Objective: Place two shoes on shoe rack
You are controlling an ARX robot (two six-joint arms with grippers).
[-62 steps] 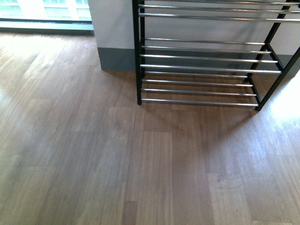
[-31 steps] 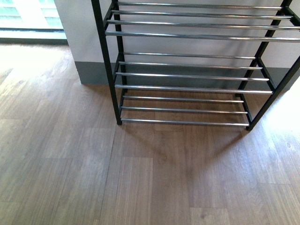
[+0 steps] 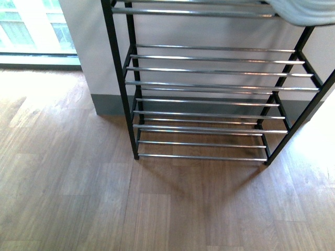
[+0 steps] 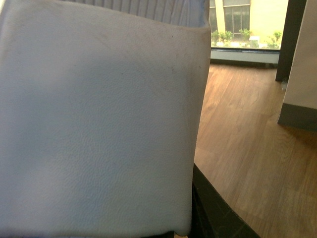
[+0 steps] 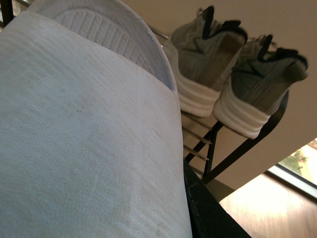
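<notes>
Left gripper point(image 4: 200, 210) clasping left slide point(image 4: 99, 124), right gripper point(image 5: 194, 198) right slide point(image 5: 84, 139), sneakers point(image 5: 233, 64) on rack point(image 3: 121, 78)

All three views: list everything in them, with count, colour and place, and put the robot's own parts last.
shoe rack: one, black frame with silver rods, against the wall.
grey sneakers: two, grey with navy collars and white soles, side by side on a rack tier in the right wrist view; the second is at.
pale blue slides: two, one filling the left wrist view, the other filling the right wrist view.
floor: one, brown wood planks, under the rack.
wall: one, white with grey skirting, behind the rack.
window: one, bright, left of the wall.
left jaws, right jaws: one black edge shows beside each slide; open or shut is hidden.
</notes>
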